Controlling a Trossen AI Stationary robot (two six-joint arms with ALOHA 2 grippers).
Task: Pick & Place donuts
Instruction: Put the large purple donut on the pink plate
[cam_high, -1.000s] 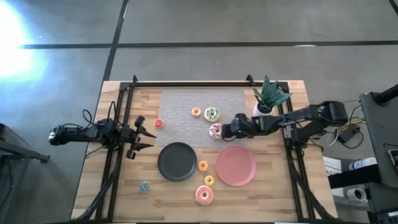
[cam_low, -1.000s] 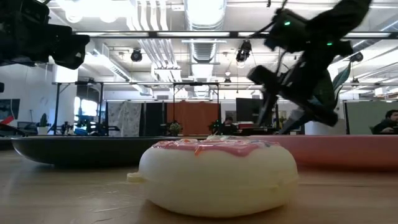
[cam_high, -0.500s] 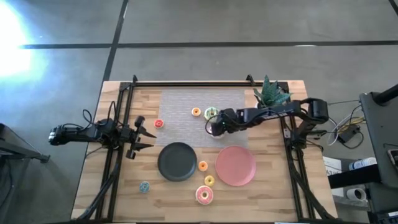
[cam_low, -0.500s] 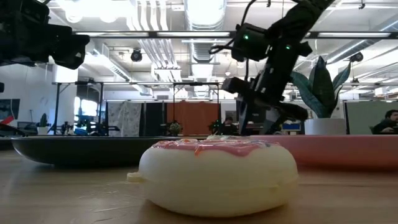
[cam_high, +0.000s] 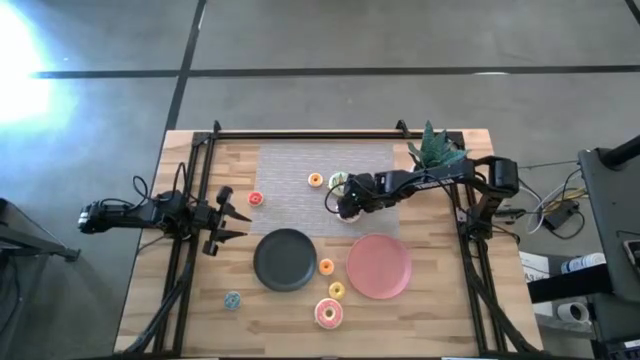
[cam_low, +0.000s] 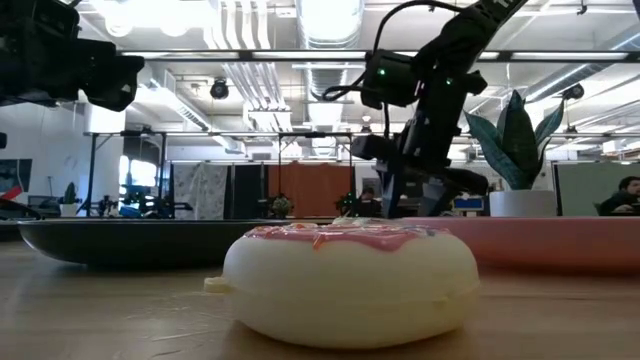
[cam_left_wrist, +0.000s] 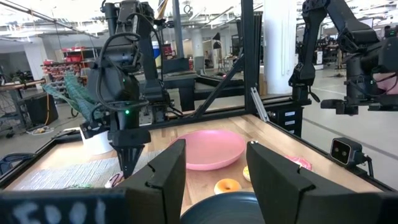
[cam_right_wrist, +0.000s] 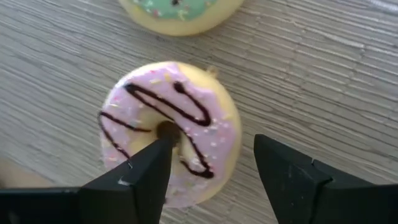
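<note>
The pink frosted donut (cam_right_wrist: 171, 134), drizzled with dark lines, lies flat on the grey mat. My right gripper (cam_right_wrist: 214, 149) (cam_high: 343, 206) hangs over it, open, one finger above the hole and the other outside the rim. The green donut (cam_high: 341, 182) and a tiny orange one (cam_high: 315, 180) also lie on the mat. The red donut (cam_high: 255, 199), teal donut (cam_high: 232, 299), yellow donut (cam_high: 336, 290), a second orange donut (cam_high: 326, 266) and the white-pink donut (cam_high: 328, 313) (cam_low: 350, 285) rest on the wood. My left gripper (cam_high: 232, 215) waits open at the left edge. My right gripper comes at the pink donut from above, pointing down. One fingertip (cam_right_wrist: 160, 149) stands at the donut's hole (cam_right_wrist: 168, 130) and the other (cam_right_wrist: 273, 155) outside its rim. I cannot tell whether either finger touches the donut, which lies flat on the mat.
A black plate (cam_high: 285, 260) and a pink plate (cam_high: 380, 266) sit on the near half of the table. A potted plant (cam_high: 432, 155) stands at the far right corner, beside my right arm. Black frame rails (cam_high: 190, 200) run along the left, right and far edges.
My right gripper has swung toward the table's left and come down over the pink donut, which it now mostly covers in the high view. The donuts and the left arm have stayed put.
</note>
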